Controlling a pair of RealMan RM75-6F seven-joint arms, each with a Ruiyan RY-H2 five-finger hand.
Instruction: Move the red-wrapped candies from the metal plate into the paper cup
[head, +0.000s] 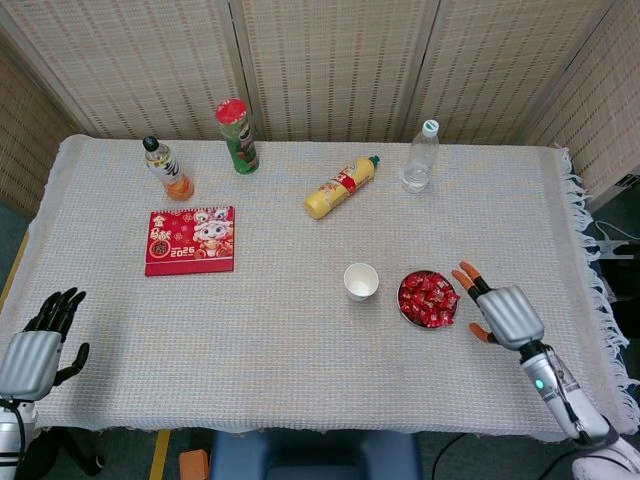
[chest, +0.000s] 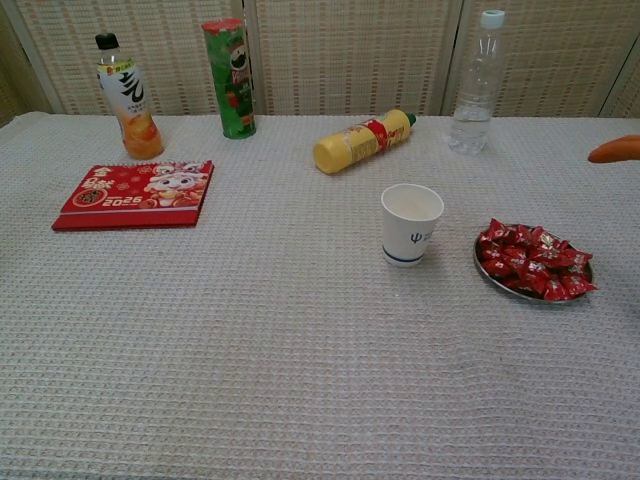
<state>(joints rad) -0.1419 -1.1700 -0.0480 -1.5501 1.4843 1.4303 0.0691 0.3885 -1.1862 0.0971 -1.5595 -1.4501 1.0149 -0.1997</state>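
A heap of red-wrapped candies (head: 428, 298) (chest: 534, 259) fills a small metal plate (head: 407, 314) (chest: 487, 274) right of centre. Just left of it stands a white paper cup (head: 361, 281) (chest: 411, 223), upright. My right hand (head: 498, 309) hovers just right of the plate, fingers spread toward the candies, holding nothing; only an orange fingertip (chest: 613, 149) shows in the chest view. My left hand (head: 40, 340) hovers open over the table's front left corner, far from the plate.
On the cloth-covered table (head: 300, 370) lie a red calendar booklet (head: 190, 240), an orange drink bottle (head: 168, 169), a green chip can (head: 237, 136), a toppled yellow bottle (head: 340, 187) and a clear water bottle (head: 421, 157), all toward the back.
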